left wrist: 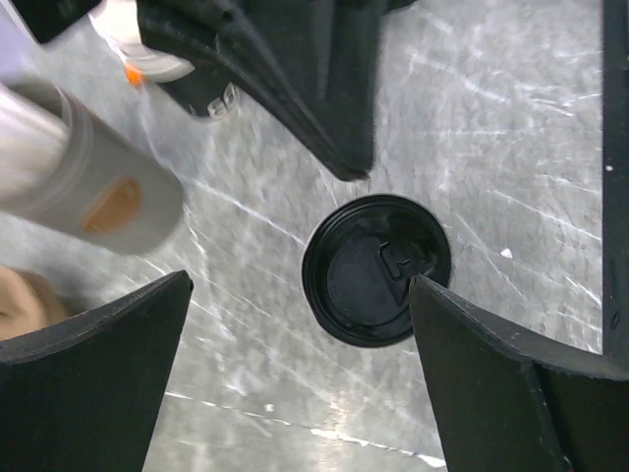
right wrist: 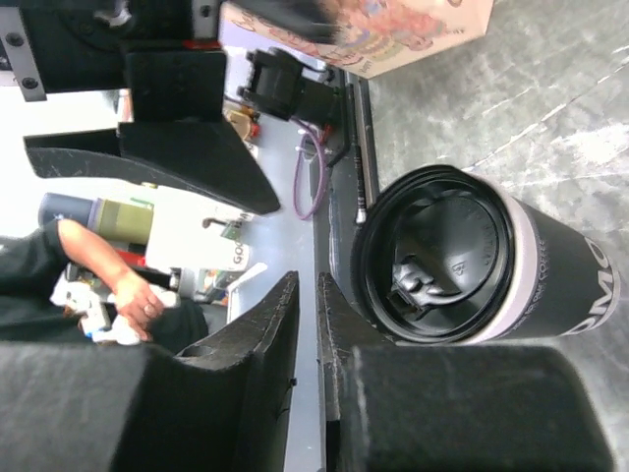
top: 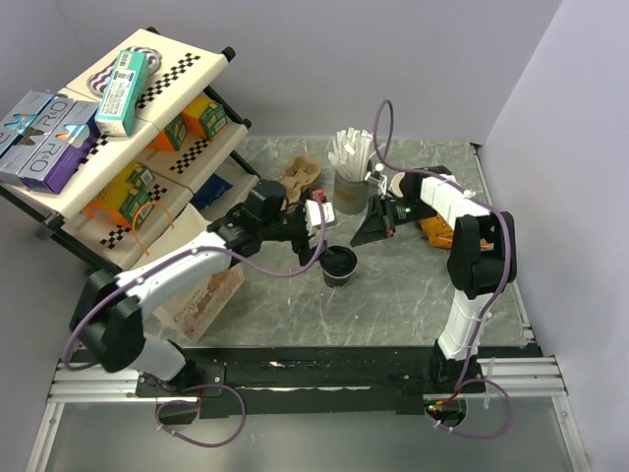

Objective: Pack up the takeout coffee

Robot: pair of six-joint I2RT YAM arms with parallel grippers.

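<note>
The takeout coffee [top: 339,264] is a dark cup with a round black lid, standing upright on the marble tabletop between the two arms. My left gripper [top: 319,234] hovers just up and left of it, jaws wide open. In the left wrist view, the lid [left wrist: 376,270] lies below, close to the right finger [left wrist: 491,374], with nothing gripped. My right gripper [top: 377,228] is just right of the cup. In the right wrist view, its jaws [right wrist: 307,285] stand a narrow slit apart and hold nothing. The cup [right wrist: 462,256] sits beside one finger.
A slanted shelf rack [top: 128,138] with boxes fills the left. A grey holder of white sticks [top: 349,177] and a cardboard cup carrier [top: 303,177] stand behind the cup. A printed paper bag [top: 201,300] lies front left, and an orange packet [top: 437,231] is under the right arm.
</note>
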